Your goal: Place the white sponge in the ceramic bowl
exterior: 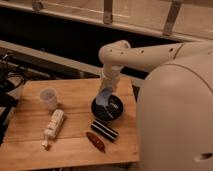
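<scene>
The glossy black ceramic bowl [112,111] sits on the wooden table [75,92], right of its middle. My gripper [106,90] reaches down from the white arm [145,55] to well above the bowl's left half. It is shut on the white sponge [104,98], a small pale bluish piece that hangs tilted from the gripper over the bowl's inside. Whether the sponge's lower edge touches the bowl cannot be told.
A translucent whitish cup [48,98] stands at the table's left. A long white segmented bar [54,125] lies in front of it. A black striped pack [105,131] and a reddish-brown object [95,141] lie near the front edge. My white body [175,120] fills the right.
</scene>
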`<control>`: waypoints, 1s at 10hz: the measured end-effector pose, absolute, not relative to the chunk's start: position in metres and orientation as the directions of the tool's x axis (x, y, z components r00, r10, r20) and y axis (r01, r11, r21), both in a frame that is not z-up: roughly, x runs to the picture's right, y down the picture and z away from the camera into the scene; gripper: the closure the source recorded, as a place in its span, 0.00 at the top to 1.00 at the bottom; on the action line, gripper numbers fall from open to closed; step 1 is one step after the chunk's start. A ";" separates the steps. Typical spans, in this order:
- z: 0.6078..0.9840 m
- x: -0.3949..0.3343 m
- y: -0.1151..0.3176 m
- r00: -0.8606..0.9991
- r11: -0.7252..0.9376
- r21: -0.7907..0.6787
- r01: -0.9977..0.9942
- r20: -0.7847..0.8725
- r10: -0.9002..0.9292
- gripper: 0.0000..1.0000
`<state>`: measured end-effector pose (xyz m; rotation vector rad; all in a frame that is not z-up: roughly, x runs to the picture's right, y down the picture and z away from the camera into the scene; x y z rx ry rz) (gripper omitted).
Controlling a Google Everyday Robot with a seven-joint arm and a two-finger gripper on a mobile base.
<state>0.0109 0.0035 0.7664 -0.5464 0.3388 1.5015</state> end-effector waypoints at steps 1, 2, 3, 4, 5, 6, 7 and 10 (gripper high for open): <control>0.767 0.009 0.005 0.062 -0.012 -0.134 -0.991 -0.534 0.843 0.26; 0.767 0.006 0.005 0.069 -0.007 -0.139 -0.990 -0.533 0.844 0.27; 0.767 0.005 0.005 0.075 -0.003 -0.144 -0.990 -0.532 0.843 0.35; 0.767 0.006 0.005 0.077 -0.001 -0.145 -0.990 -0.533 0.843 0.43; 0.767 0.006 0.005 0.079 0.001 -0.146 -0.989 -0.532 0.843 0.50; 0.768 0.006 0.006 0.082 0.004 -0.146 -0.989 -0.533 0.842 0.53; 0.769 0.004 0.007 0.088 0.008 -0.151 -0.989 -0.533 0.841 0.53; 0.769 0.000 0.008 0.102 0.019 -0.159 -0.987 -0.532 0.841 0.53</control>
